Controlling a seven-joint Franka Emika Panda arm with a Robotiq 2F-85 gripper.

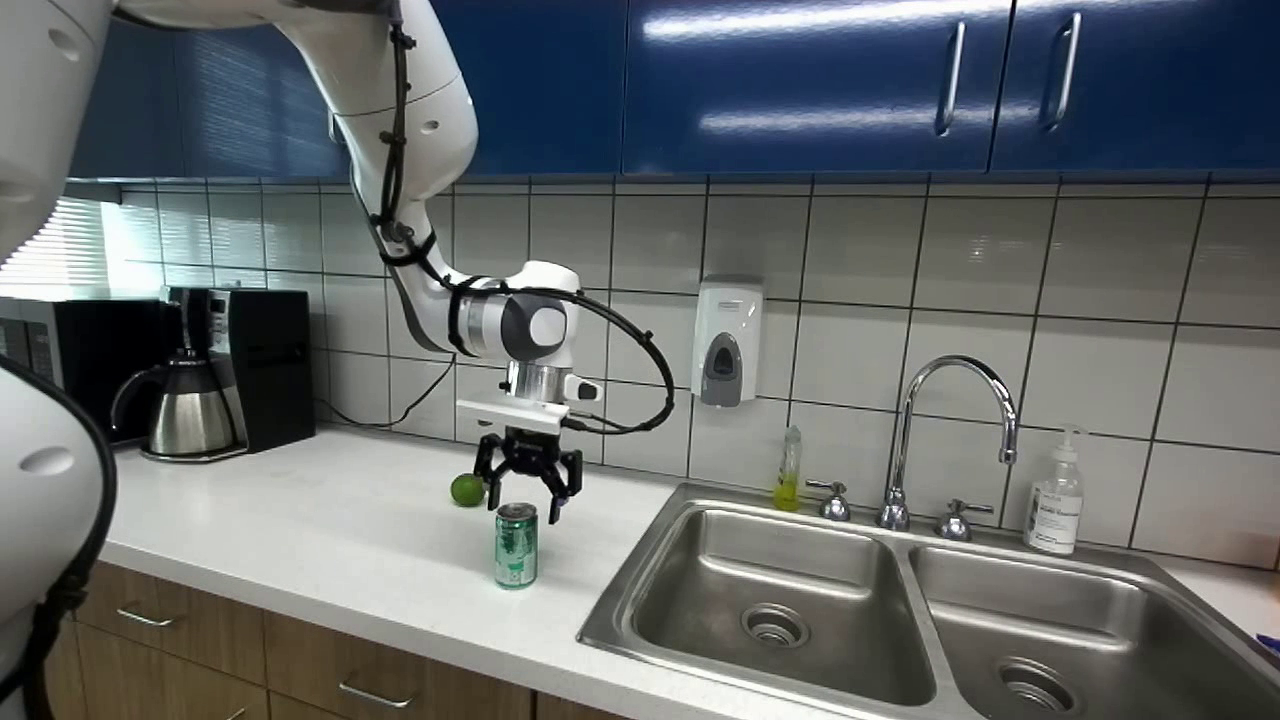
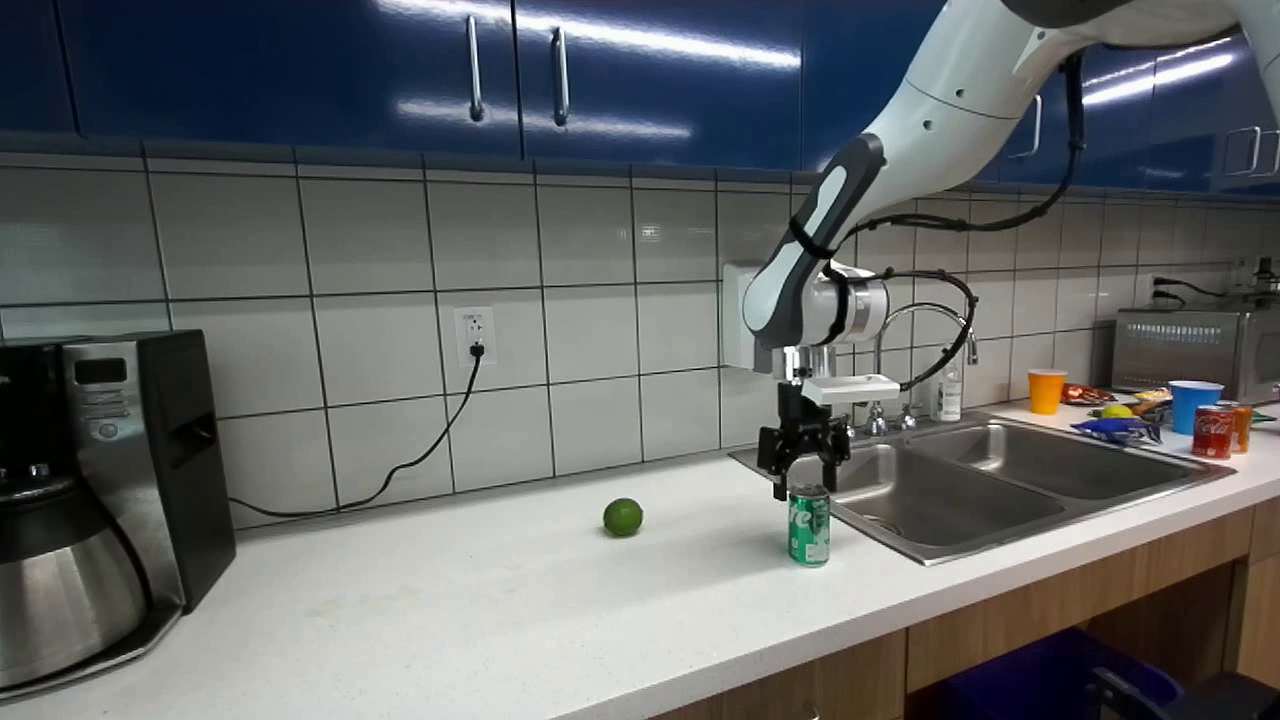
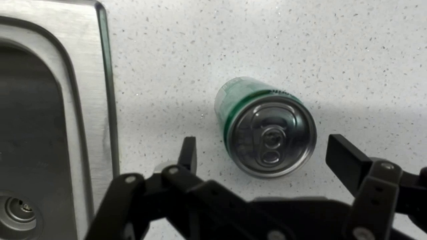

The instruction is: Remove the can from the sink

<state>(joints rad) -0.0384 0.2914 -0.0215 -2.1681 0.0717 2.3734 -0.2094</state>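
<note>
The can [image 1: 516, 548] stands upright on the white surface [image 1: 300, 510], outside the sink [image 1: 760, 545] and near its rim; bare surface shows between the two in the wrist view. From that view its base and much of its green side are hidden beneath the silvery top. In an exterior view a few pale letters show on the can [image 2: 809, 545]; the word is cut by the curve.

State of the jaws: released, spread apart, one to each side of the can's top in the wrist view, with a gap on both sides. In both exterior views the tips overlap or nearly meet the can's rim; cannot tell whether they sit above it or level with it.

Sink coverage: the wrist view catches only a corner and part of a drain [image 3: 21, 210]. In an exterior view the stem of the faucet [image 2: 972, 350] is partly behind the arm [image 2: 950, 112], itself cut off at the top.

Same view: the lime [image 2: 622, 517] shows whole, the coffee maker [image 2: 150, 470] is cut by the left edge, and beyond the sink an orange item [image 2: 1243, 430] is half hidden by a red can [image 2: 1213, 432]; cannot tell whether cup or can.
</note>
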